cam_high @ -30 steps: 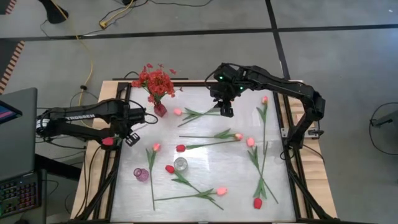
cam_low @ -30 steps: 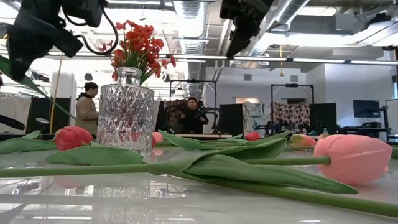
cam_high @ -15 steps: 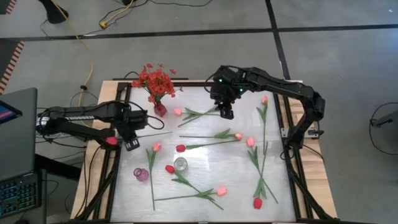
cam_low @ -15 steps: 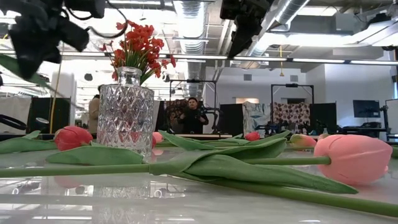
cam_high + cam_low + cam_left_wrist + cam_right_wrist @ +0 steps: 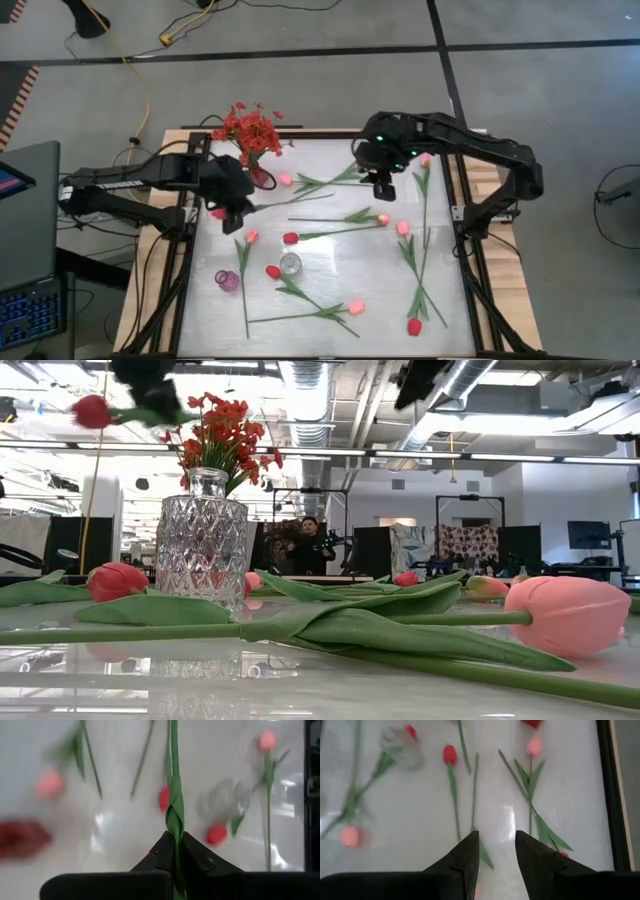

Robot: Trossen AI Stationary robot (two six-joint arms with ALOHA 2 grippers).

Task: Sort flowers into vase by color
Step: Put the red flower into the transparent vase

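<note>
My left gripper (image 5: 236, 205) hangs over the table's left part, just near of a small red vase (image 5: 258, 177) that holds bushy red sprays (image 5: 250, 130). It is shut on a red tulip whose bud (image 5: 218, 213) shows high up in the low view (image 5: 92, 410). My right gripper (image 5: 382, 188) is open above the far middle of the table, over a pink tulip's stem (image 5: 325, 182), and holds nothing; its fingers (image 5: 465, 855) show a clear gap. Several pink and red tulips lie flat on the white tabletop. My left gripper pinches the red tulip's green stem (image 5: 174, 815) between its two fingers, close to the bud end, where a leaf wraps the stem. The fingers come from above. The tulip is lifted clear and lies about level, its long stem (image 5: 300, 198) reaching toward the table's right.
A clear cut-glass vase (image 5: 290, 263) and a small pink vase (image 5: 228, 280) stand near the table's near-left part. Loose tulips lie at the middle (image 5: 335, 232), the right side (image 5: 420, 240) and the near edge (image 5: 300, 315). A black frame (image 5: 470, 270) borders the table.
My left gripper has carried the red tulip up and from the table's left edge toward the right, close to the red vase, turning as it went; the bud now shows high in the low view. My right gripper has drifted a little toward the table's right.
</note>
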